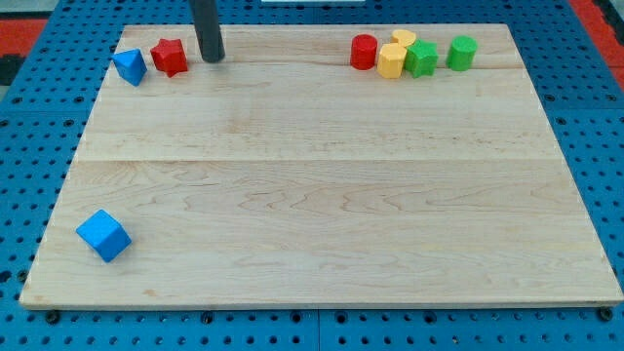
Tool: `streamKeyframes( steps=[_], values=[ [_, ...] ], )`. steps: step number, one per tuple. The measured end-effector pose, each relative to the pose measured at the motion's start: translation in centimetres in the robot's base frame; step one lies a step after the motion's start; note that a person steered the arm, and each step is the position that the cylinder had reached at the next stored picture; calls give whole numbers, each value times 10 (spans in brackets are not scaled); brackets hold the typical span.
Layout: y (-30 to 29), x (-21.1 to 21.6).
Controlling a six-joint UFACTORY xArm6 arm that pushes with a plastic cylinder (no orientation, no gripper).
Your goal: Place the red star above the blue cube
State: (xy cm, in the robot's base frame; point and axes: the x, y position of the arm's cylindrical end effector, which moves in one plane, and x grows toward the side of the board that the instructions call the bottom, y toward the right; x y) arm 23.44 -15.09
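So the red star (pixel 170 57) sits in the upper left of the frame, near the top edge of the wooden board (pixel 322 195). Just to its left, almost touching, there's a blue triangular block (pixel 130 66). The blue cube (pixel 103 235) is way down in the lower left corner, well apart from the star. The arm has no claw at all, just a dark rod, so nothing to open or close; its tip (pixel 212 59) is just to the right of the red star, a small gap between them. Over in the upper right there's a cluster: a red cylinder (pixel 364 52), a yellow block (pixel 391 61) with another yellow piece (pixel 404 38) behind it, a green star-ish block (pixel 421 58) and a green cylinder (pixel 461 53).
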Motion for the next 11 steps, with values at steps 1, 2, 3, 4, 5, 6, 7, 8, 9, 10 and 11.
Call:
streamKeyframes(
  steps=[1,2,3,4,5,6,7,8,9,10,11],
  values=[
    [-32,-25],
    [-62,-20],
    [-48,36],
    [-47,61],
    [-27,65],
    [-6,61],
    [-18,147],
    [-19,200],
    [7,197],
    [-21,236],
    [-35,250]
  ],
)
